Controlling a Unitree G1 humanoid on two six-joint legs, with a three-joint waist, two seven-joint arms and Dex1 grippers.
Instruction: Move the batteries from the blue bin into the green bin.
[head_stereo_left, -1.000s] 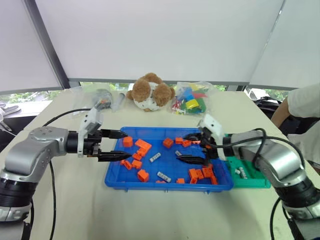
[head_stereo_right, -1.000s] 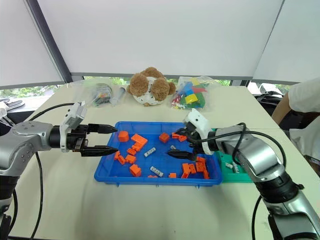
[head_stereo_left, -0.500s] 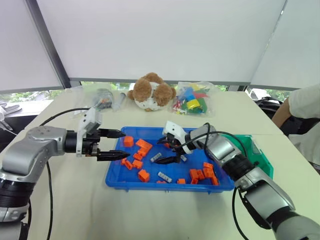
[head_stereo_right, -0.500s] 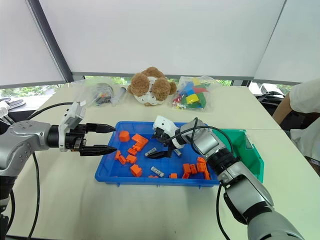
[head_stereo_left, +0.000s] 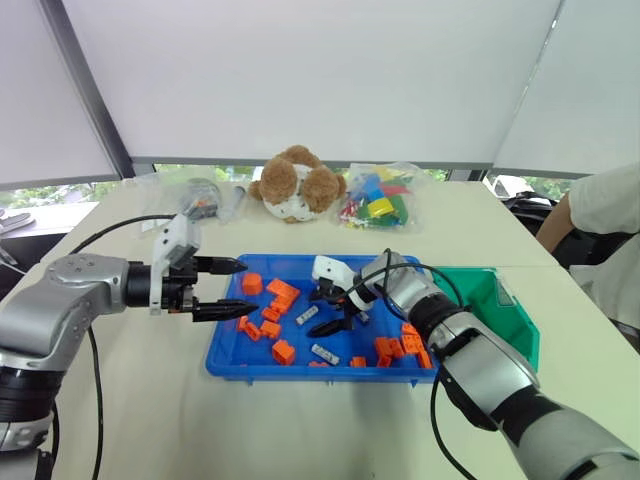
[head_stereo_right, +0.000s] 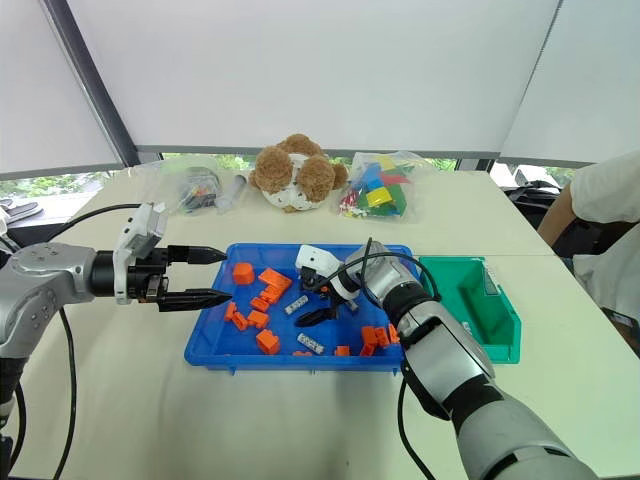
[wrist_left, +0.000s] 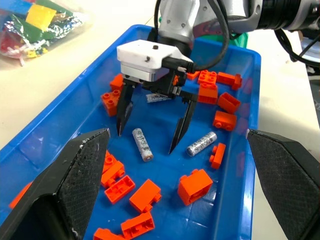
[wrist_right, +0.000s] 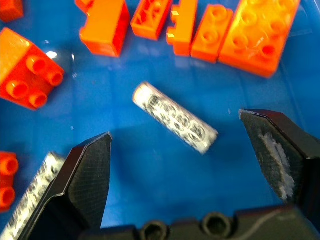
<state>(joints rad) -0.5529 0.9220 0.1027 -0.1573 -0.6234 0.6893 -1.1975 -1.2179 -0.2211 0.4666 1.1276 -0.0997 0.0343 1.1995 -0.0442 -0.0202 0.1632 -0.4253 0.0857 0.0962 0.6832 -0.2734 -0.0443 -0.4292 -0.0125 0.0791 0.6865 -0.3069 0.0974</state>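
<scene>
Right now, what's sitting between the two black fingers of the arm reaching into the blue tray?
A battery lies on the blue bin floor between the open fingers of the right gripper, untouched. The left wrist view and the right wrist view both show it.

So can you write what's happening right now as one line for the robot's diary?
right tool: open, straddling a battery in blue bin | left tool: open, holding nothing | green bin: waiting

Beige table (head_stereo_left: 150, 400); white blinds (head_stereo_left: 300, 80) w/ dark frame post (head_stereo_left: 85, 90), daylight strip below.
</scene>
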